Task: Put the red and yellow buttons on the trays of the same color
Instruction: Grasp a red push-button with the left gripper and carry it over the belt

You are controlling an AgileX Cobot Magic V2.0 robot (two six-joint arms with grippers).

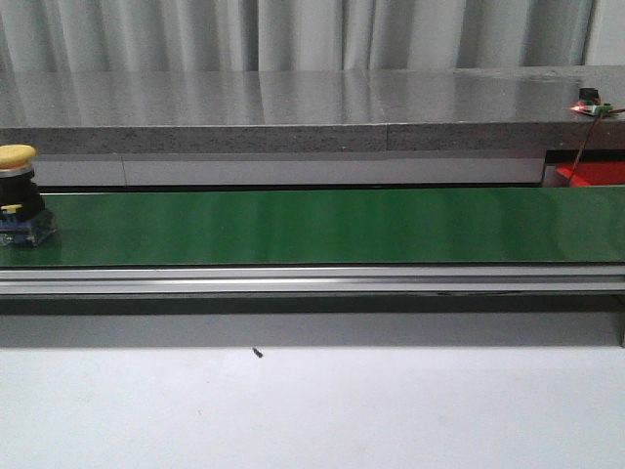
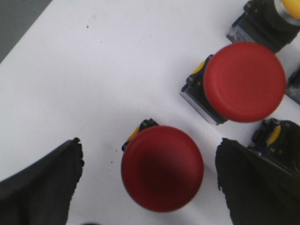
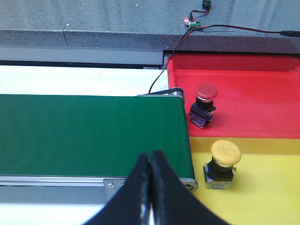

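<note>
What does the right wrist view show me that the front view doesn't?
Only the right wrist view shows the red tray holding a red button, the yellow tray holding a yellow button, and the right gripper, its fingers pressed together over the belt's end. Only the front view shows a yellow button riding the belt at its far left edge. Both show the green conveyor belt and the grey ledge behind it.
</note>
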